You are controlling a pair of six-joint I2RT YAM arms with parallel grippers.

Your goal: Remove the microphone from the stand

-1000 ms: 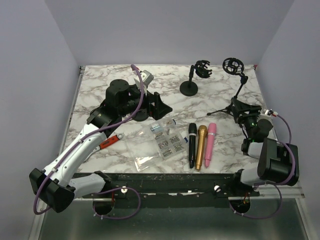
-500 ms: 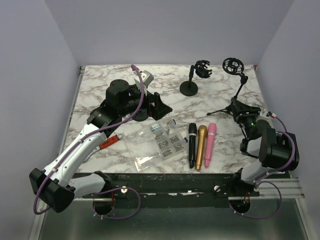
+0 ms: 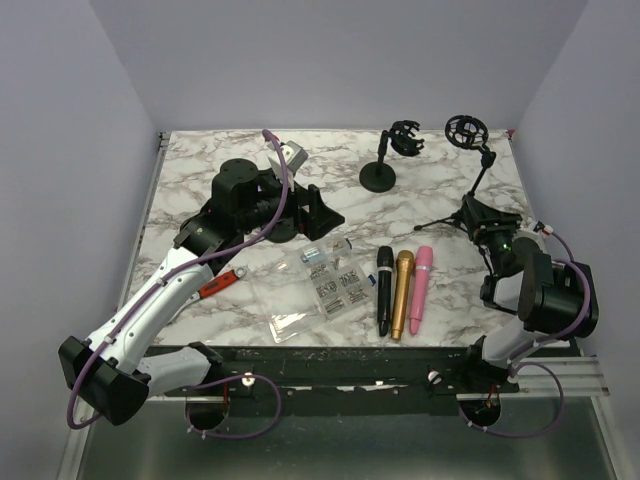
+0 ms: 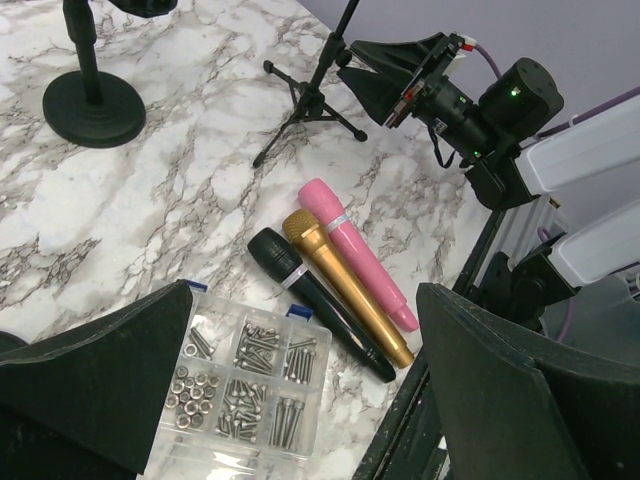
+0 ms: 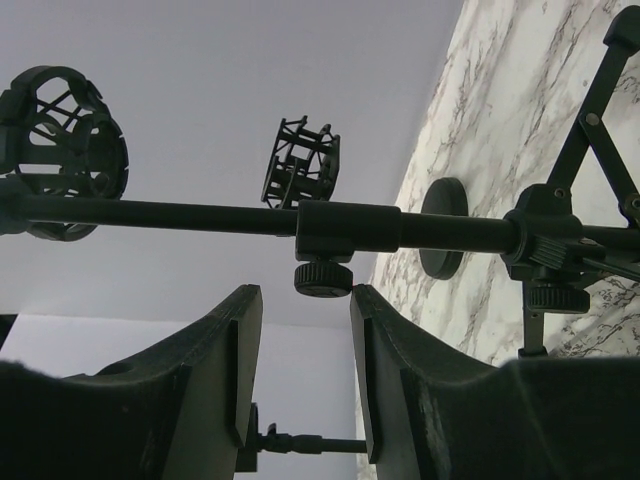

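Note:
Three microphones lie side by side on the marble table: black [image 3: 384, 290], gold [image 3: 402, 293] and pink [image 3: 419, 287]; they also show in the left wrist view, black [image 4: 315, 300], gold [image 4: 345, 285], pink [image 4: 355, 250]. The tripod stand [image 3: 478, 180] with its ring mount [image 3: 465, 130] and the round-base stand [image 3: 378, 172] hold no microphone. My right gripper [image 3: 478, 213] is open beside the tripod stand's pole [image 5: 200, 215]; its tips [image 5: 305, 300] sit just under the pole's clamp knob [image 5: 322, 278]. My left gripper [image 3: 320, 212] is open and empty, above the table's middle [image 4: 300, 390].
A clear box of screws [image 3: 335, 280] and its open lid [image 3: 285, 310] lie left of the microphones. A red-handled tool [image 3: 222, 282] lies near the left arm. The tripod's legs [image 4: 300, 115] spread on the table by my right gripper. The table's front edge [image 3: 380, 345] is just below the microphones.
My right arm's elbow has shifted to the right and up a little while its gripper stays at the tripod stand. The left arm and the microphones have not moved.

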